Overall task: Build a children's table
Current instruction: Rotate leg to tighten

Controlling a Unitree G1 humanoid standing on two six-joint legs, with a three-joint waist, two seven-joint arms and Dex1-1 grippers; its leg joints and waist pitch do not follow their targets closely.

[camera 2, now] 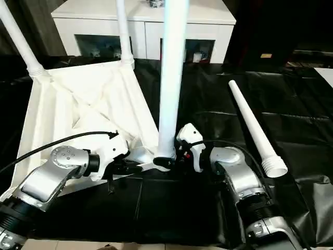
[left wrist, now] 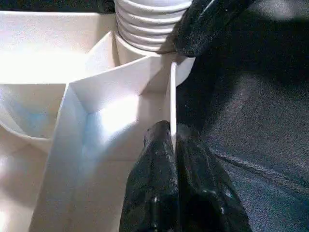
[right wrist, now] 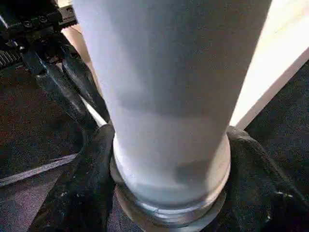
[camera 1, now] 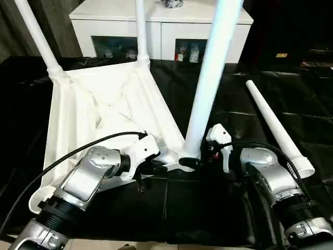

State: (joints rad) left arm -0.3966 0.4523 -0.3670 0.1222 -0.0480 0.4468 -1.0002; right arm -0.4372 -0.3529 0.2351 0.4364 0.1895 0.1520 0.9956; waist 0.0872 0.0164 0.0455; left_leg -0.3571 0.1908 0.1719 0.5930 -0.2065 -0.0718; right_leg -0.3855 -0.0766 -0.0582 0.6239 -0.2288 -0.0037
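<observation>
No text, label, brand or number can be read anywhere (a small yellow tag at two o'clock stays illegible).

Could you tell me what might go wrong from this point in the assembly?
The right gripper clasps the third leg only near its base, at the corner socket; a long upright leg held so low may lean and seat crooked. The left gripper pinches just the thin edge wall of the tabletop, so a twist could slide it on the black sheet. The spare leg lies loose by the right forearm and might get knocked away.
</observation>
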